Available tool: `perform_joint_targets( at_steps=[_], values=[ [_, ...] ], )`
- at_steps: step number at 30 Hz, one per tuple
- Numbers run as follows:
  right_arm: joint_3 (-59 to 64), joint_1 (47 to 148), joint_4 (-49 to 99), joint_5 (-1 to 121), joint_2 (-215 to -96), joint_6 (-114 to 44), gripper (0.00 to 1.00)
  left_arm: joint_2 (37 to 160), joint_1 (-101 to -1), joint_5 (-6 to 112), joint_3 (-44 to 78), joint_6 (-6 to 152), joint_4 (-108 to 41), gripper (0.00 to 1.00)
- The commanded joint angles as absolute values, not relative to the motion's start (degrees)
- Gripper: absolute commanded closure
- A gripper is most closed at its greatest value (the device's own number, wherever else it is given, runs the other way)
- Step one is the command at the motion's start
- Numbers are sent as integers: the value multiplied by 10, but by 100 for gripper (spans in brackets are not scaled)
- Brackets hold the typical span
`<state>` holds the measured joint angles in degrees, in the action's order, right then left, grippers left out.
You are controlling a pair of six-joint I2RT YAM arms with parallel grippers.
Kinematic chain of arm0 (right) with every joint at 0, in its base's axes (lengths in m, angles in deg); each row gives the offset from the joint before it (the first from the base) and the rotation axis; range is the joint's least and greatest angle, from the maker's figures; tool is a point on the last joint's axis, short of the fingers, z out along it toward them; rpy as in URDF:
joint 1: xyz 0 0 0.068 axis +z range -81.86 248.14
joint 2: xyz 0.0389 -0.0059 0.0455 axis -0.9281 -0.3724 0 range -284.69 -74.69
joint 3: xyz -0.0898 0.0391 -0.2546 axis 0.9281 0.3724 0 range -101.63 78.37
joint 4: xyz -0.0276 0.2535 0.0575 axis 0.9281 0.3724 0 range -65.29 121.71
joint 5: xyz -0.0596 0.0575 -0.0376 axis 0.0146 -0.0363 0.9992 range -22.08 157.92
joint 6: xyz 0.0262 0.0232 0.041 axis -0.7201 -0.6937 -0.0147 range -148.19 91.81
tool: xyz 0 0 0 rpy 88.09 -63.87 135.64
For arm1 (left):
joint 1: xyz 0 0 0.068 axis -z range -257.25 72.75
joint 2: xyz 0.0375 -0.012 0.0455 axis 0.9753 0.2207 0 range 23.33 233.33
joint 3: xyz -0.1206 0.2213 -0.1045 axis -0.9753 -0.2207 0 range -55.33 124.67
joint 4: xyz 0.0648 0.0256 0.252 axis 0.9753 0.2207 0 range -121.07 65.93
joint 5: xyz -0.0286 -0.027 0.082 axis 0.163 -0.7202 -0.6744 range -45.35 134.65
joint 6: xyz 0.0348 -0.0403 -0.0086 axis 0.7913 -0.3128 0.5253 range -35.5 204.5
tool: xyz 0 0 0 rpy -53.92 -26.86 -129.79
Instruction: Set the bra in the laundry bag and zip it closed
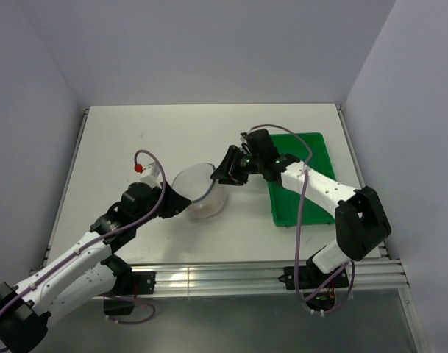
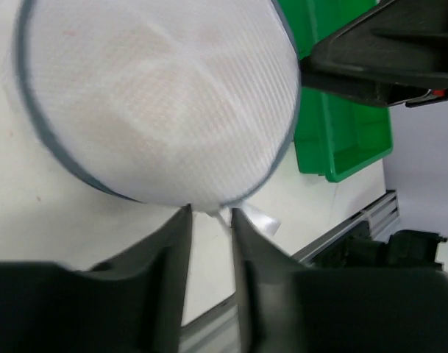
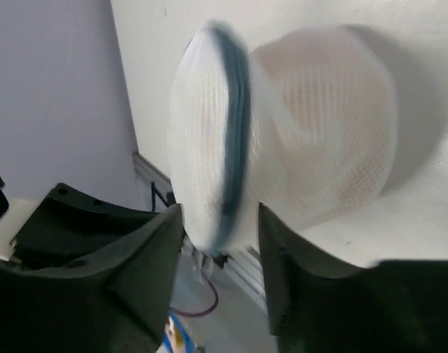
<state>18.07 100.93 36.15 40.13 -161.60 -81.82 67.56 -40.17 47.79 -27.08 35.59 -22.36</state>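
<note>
left pincer (image 2: 209,213): its smooth black fingers are standing nearly together, nipping the lower edge of the laundry bag (image 2: 157,95) beside a small white ribbon tab (image 2: 260,218).
right pincer (image 3: 220,208): its jaws are standing apart, straddling the bag's dark rim; whether they are pressing it cannot be told.
laundry bag: round, white, fine mesh, it is standing on edge between both pincers, two domed halves meeting at a blue-grey zipper band.
bra (image 3: 319,110): peach and softly rounded, it is showing through the mesh inside one dome.
tray (image 1: 312,143): green, glossy, rectangular plastic, it is lying just right of the bag.
tabletop (image 1: 135,140): flat matte white, it is carrying bag and tray.
</note>
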Motion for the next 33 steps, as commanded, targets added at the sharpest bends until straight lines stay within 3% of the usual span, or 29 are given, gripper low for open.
perform_joint_targets(
  at_steps=[1,3,5,7,8,11,13,21,27,33],
  values=[
    [153,992,384,451,-1592,-777,45,669,-407,475,-225,379,-177,63],
    [154,992,385,454,-1585,-772,33,662,-407,472,-200,384,-164,49],
    [151,993,388,449,-1583,-769,30,656,-406,467,-168,391,-137,42],
    [146,992,392,449,-1578,-762,25,655,-407,467,-146,395,-123,20],
    [144,992,400,451,-1576,-759,22,658,-406,461,-123,400,-109,19],
    [133,992,426,478,-1554,-743,14,665,-407,450,-84,407,-91,17],
    [130,990,443,503,-1526,-728,0,674,-408,420,-66,415,-80,16],
    [159,983,469,624,-1376,-673,0,717,-415,367,34,458,-58,12],
    [211,983,463,722,-1202,-641,0,739,-419,366,60,483,-66,12],
    [254,983,480,760,-1128,-635,0,740,-421,363,66,486,-62,12]
  ],
)
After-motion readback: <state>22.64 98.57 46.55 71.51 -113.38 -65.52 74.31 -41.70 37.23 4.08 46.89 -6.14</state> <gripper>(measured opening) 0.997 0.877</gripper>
